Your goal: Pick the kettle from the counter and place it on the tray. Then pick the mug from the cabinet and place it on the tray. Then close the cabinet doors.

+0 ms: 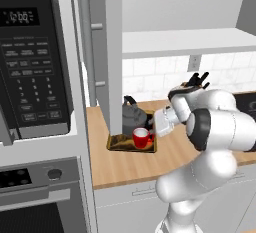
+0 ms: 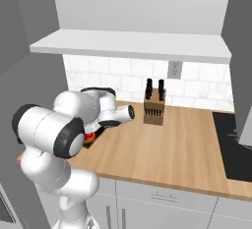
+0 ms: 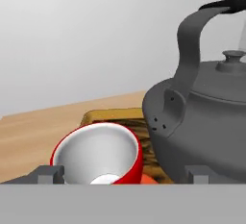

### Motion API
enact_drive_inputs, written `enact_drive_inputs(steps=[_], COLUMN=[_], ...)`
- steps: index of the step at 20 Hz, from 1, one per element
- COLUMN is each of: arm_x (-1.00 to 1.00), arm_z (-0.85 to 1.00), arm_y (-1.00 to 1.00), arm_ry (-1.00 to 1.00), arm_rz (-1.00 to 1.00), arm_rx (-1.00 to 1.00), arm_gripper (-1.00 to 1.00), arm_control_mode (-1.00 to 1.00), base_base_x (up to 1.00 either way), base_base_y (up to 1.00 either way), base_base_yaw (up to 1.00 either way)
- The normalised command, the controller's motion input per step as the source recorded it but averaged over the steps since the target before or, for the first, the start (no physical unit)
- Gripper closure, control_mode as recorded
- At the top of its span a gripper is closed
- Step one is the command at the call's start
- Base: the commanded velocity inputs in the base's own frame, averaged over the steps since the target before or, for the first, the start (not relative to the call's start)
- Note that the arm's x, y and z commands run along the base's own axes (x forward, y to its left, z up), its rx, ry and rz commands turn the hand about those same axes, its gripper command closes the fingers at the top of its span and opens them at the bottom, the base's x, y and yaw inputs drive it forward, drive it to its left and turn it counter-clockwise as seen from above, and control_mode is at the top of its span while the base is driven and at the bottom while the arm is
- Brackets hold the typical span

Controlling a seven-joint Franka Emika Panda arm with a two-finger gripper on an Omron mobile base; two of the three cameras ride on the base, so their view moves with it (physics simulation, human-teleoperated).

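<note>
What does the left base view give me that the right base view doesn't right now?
Left base view alone: the kettle and the mug both sitting on the tray, the microwave above the oven, and an open cabinet door with its bar handle. Right base view alone: the knife block standing clear on the worktop. Both: the counter, tiled backsplash, the cabinet shelf, and the arm.
</note>
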Motion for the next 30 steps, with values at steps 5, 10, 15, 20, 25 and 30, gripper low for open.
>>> enact_drive_inputs(steps=[5, 10, 15, 20, 25, 30], arm_x=[-0.45, -0.64, -0.22, 0.0, -0.12, -0.27], arm_z=[0.43, 0.45, 0.22, 0.0, 0.05, 0.29], arm_y=[0.0, -0.01, -0.16, 0.0, -0.13, -0.35], arm_ry=[-0.01, 0.0, 0.11, 0.05, 0.0, 0.0], arm_rz=[0.0, -0.13, -0.33, -0.05, 0.0, -0.04], arm_rx=[-0.01, 0.0, 0.0, 0.0, 0.1, 0.12], arm_gripper=[-1.0, -1.0, -1.0, -1.0, -1.0, -1.0], arm_control_mode=[-1.0, -1.0, -1.0, -1.0, -1.0, -1.0], base_base_x=[0.0, 0.0, 0.0, 0.0, 0.0, 0.0], base_base_y=[0.0, 0.0, 0.0, 0.0, 0.0, 0.0], base_base_yaw=[0.0, 0.0, 0.0, 0.0, 0.0, 0.0])
